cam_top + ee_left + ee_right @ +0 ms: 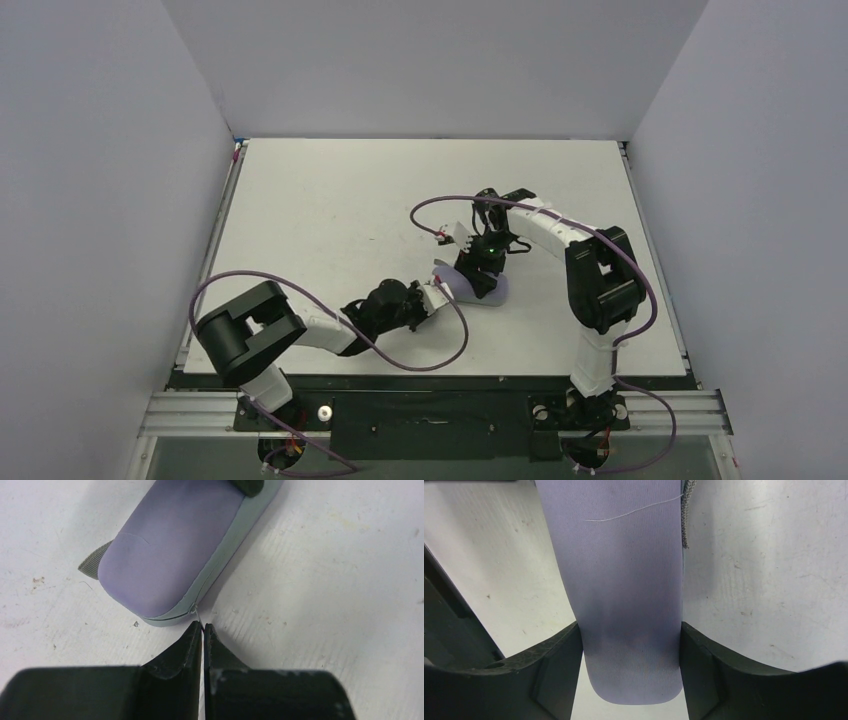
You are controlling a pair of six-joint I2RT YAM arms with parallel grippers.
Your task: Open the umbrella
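White surface point(330, 200) carries a grey-lavender umbrella sleeve point(629, 590); the right end effector point(631, 665) clamps its sides, the left end effector point(202, 630) pinches its thin metal pull point(196, 614).

White desk point(330, 210) with one sleeve point(170, 550) lying flat on it

The desk is matt white, scuffed and flecked with small dark specks and faint scratches; the lavender sleeve lies right of centre, toward the near edge, with its broad face up and a grey band along one long side; a grey tab point(95, 560) at its rounded end rests on the desk; a thin metal pull point(196, 615) sticks out from one corner, just above the surface.
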